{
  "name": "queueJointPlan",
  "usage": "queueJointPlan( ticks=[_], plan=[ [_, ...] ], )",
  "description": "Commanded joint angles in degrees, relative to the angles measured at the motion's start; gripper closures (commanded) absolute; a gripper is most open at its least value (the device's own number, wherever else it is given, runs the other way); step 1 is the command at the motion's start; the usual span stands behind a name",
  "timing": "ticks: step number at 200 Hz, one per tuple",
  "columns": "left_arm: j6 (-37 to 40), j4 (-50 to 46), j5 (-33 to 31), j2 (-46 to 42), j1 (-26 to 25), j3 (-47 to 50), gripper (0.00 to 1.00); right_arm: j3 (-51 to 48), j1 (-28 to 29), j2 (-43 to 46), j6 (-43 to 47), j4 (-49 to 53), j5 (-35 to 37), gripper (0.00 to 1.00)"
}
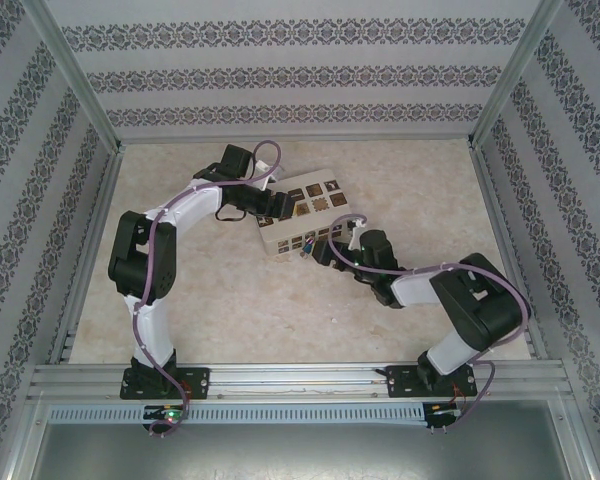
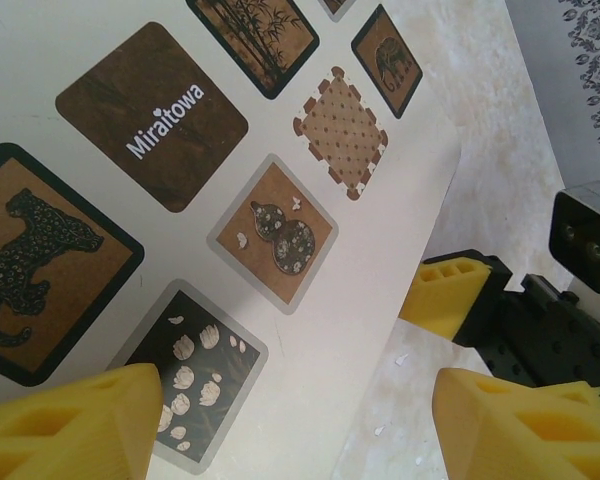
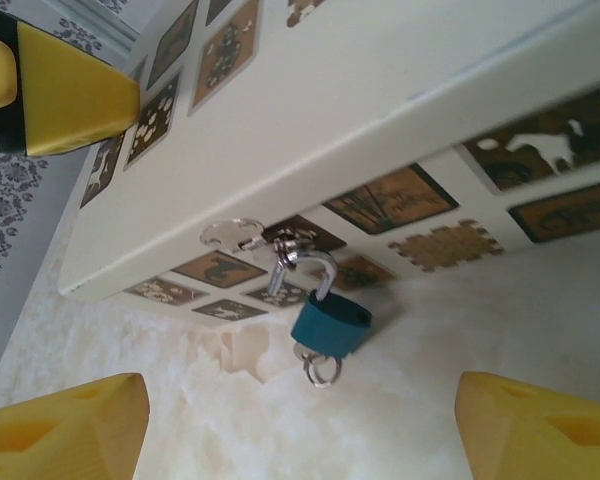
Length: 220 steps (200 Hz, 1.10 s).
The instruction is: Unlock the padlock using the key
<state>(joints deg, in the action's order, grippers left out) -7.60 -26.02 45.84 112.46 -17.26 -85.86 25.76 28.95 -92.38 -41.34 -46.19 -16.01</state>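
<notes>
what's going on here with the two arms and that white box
Both arms are working at the box. A small blue padlock is hooked by its shackle to the box's side. The right pincer is open, pointed at the padlock and holding nothing. The left pincer is open over the box's edge, also holding nothing. A silvery piece beside the shackle may be the key, but I can't be sure, nor whether the lock is shut.

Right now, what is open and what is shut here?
Box: shut, lying flat on the table.
Padlock: hanging on the box's side; locked or not, cannot tell.
Left gripper: open, empty, above the box.
Right gripper: open, empty, facing the padlock.
</notes>
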Motion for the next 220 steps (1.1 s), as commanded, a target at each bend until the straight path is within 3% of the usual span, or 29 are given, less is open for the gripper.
queueJointPlan(
  ticks=[1, 120, 220],
  plan=[
    [1.7, -4.8, -2.0, 1.9, -0.5, -0.5, 0.28, 1.9, 0.8, -2.8, 1.1, -6.9, -0.8, 0.2],
    [2.1, -5.3, -1.8, 2.6, -0.4, -1.0, 0.28, 6.1, 0.6, -14.2, 1.2, -15.4, -5.0, 0.24],
    [2.0, -5.4, -1.5, 2.3, -0.5, -1.0, 0.28, 6.8, 0.7, -17.5, 2.8, -20.0, -8.2, 0.28]
  ],
)
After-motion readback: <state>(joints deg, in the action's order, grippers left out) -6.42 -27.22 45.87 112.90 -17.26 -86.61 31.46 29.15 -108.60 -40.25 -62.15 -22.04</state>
